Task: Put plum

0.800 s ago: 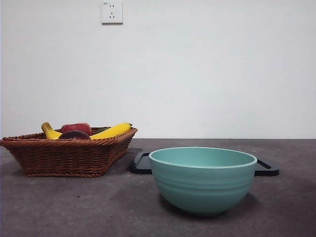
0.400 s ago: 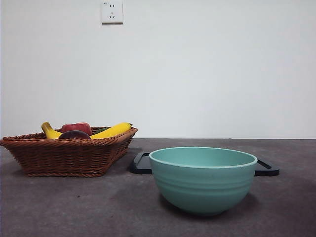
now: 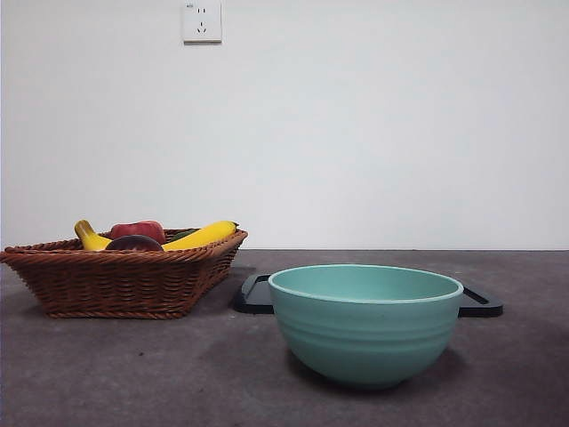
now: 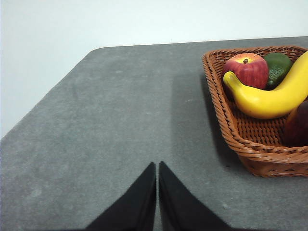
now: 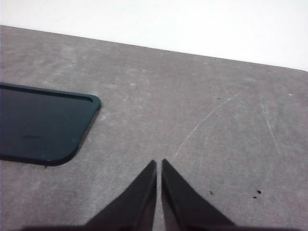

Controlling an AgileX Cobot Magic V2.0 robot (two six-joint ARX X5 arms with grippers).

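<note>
Plum: sitting in the wicker basket, dark maroon, just peeking over the rim nr the front; in left wrist view only a dark sliver shows at the pic's edge, inside the basket.
Basket: on the worktop, left side in front view, well apart from the bowl.
Other fruit: red apple w/ stem up, touching the banana that curves across it; green avocado-like fruit tucked beside the apple, behind the banana.
Bowl: teal, upright, nearest the front cam, inside partly visible.
Tray: dark, flat, lies behind the bowl; ends stick out either side of it in front view.
Left hand: jaws pressed together, gripping nothing, above bare worktop, basket off to one side, not touching.
Right hand: jaws closed tip to tip, nothing between them, over bare worktop nr the tray's rounded corner, clear of it.
Front view: neither arm in shot.
Wall: white, socket high up above the basket.
</note>
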